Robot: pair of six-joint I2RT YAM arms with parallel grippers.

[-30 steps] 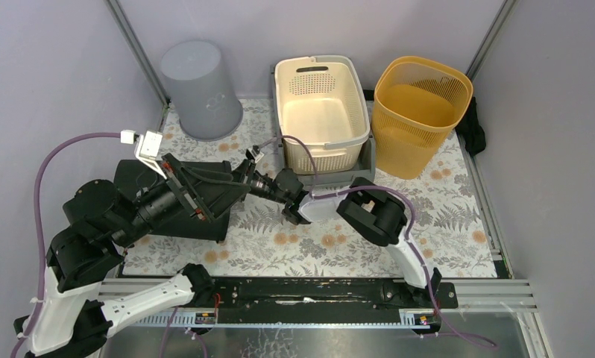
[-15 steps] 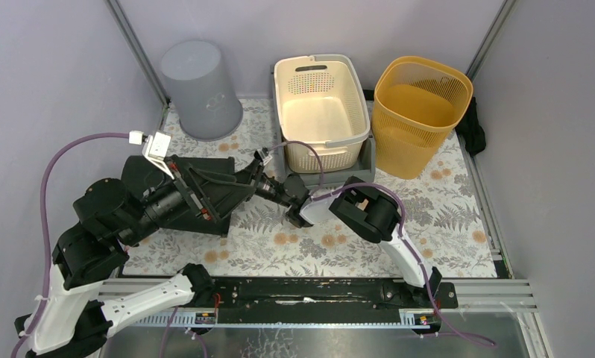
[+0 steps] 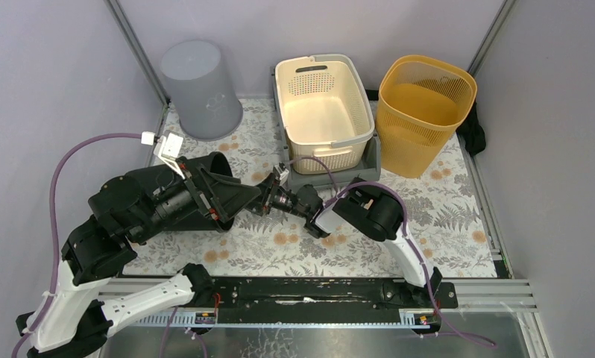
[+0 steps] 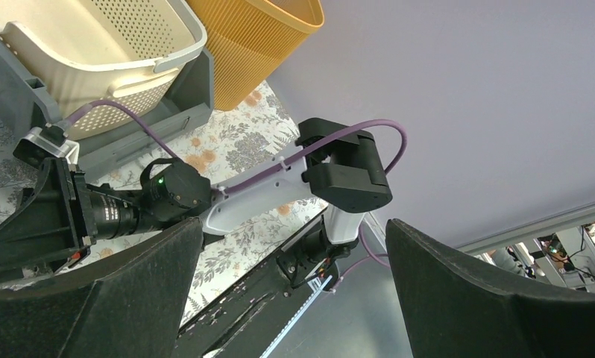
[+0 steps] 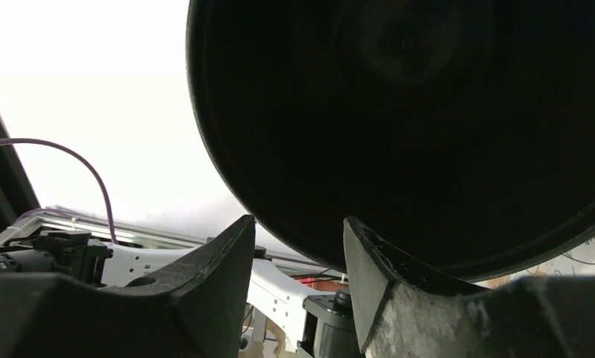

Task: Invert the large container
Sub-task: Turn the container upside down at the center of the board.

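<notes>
Top external view shows the table mat (image 3: pixel 444 216) with the black container (image 3: pixel 209 168) on its left half, tipped over on its side and largely hidden under the left arm (image 3: pixel 93 246). Along the far edge stand a grey bin (image 3: pixel 200 86), a cream basket (image 3: pixel 323 112) and an orange basket (image 3: pixel 421 112), all well apart from the work. The right arm (image 3: pixel 376 216) reaches left across the middle of the mat towards the container.

Judging from this, the turn-over is about half done: the container is off its base, but its mouth does not yet face the mat. The step in hand looks like a change of hold at the rim. The next move calls for a firm grip on that rim, then a further roll until the mouth goes down, with the left arm either steadying the wall or drawn clear.

The left claw (image 4: pixel 293 246) stands wide apart and holds nothing. Its camera looks right, past the other arm's wrist, and no part of the container shows between its fingers.

The right claw (image 5: pixel 297 224) is partly apart and not clamped. In the right wrist view the container fills the upper frame, and its rim (image 5: pixel 227 149) curves down to just above the gap between the two fingers (image 5: pixel 212 283). Whether the rim touches either pad I cannot tell.
</notes>
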